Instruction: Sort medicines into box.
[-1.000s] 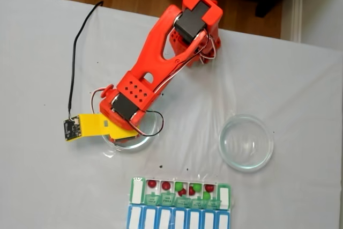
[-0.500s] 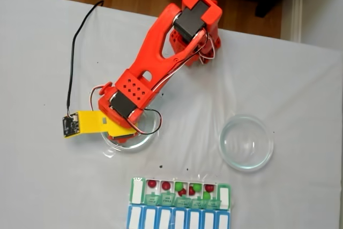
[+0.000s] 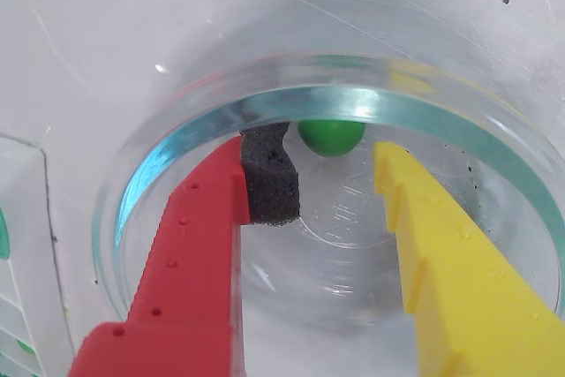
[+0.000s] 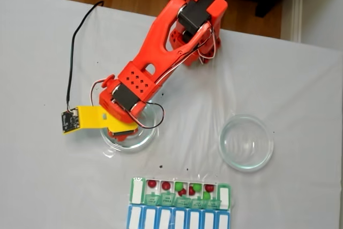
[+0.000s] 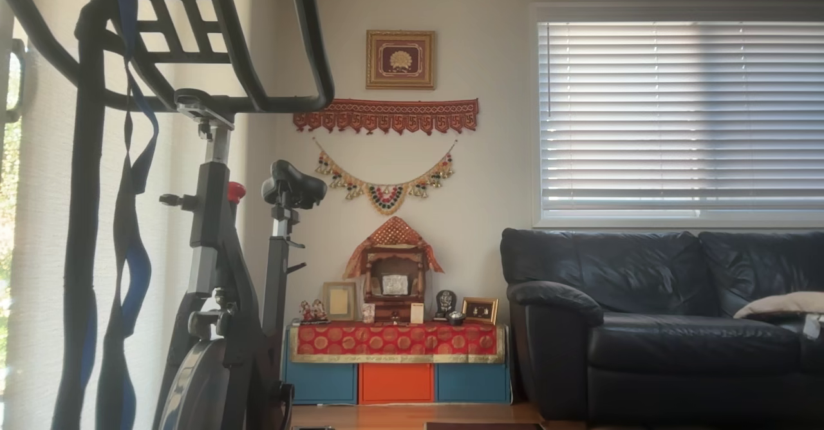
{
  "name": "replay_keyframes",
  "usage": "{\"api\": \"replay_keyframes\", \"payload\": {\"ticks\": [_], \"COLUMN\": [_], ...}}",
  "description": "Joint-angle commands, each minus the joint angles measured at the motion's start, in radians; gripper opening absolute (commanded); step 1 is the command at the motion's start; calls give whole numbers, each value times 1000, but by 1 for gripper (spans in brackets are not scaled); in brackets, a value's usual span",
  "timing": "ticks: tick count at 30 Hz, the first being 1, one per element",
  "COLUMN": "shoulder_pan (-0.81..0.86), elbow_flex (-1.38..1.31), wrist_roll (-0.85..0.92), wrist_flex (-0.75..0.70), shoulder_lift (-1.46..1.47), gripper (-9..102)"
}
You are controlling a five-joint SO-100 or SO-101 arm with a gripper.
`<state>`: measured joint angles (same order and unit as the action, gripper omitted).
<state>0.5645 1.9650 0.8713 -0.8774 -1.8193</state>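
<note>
Medicines: one green ball [image 3: 331,135] sits inside the left glass dish [image 3: 177,143], against the far rim in the wrist view, just beyond the claw [image 3: 331,174] tips and roughly centred in the gap. Claw is spread wide, gripping nothing: red finger [image 3: 190,253] with its black foam pad [image 3: 269,178] on the left, yellow finger [image 3: 441,253] on the right, both down inside the dish, neither touching the ball. Fixed view: orange arm [image 4: 161,46] reaches from the top of the white surface [image 4: 43,175] down to that dish [image 4: 143,138], claw [image 4: 122,131] over its left half; yellow wrist bracket [image 4: 88,117] and a small camera board [image 4: 68,122] stick out to the left, black cable [image 4: 72,63] running up from the board. Second glass dish [image 4: 246,142] sits well apart to the right with no balls visible in it. Pill organizer [image 4: 180,203] lies at the bottom edge, below and between the two dishes; its green-lidded row holds several red balls [image 4: 152,184] and green balls [image 4: 178,186], lids open; exact count per compartment cannot be told. Blue row [image 4: 178,219] below is shut, white labels showing. Other view shows a room: exercise bike [image 5: 219,256], dark sofa [image 5: 669,314], small shrine [image 5: 394,282], window blinds [image 5: 679,114].
</note>
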Motion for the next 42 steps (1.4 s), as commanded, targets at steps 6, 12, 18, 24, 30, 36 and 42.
{"api": "replay_keyframes", "payload": {"ticks": [6, 12, 18, 24, 30, 36, 42], "shoulder_pan": [17, 18, 18, 20, 20, 15, 11], "elbow_flex": [6, 23, 29, 54, 67, 77, 60], "wrist_roll": [31, 38, 43, 51, 54, 46, 48], "wrist_flex": [46, 97, 120, 129, 143, 169, 160], "shoulder_lift": [-95, -83, -80, -104, -112, -112, -95], "gripper": [15, 14, 13, 12, 9, 5, 1]}}
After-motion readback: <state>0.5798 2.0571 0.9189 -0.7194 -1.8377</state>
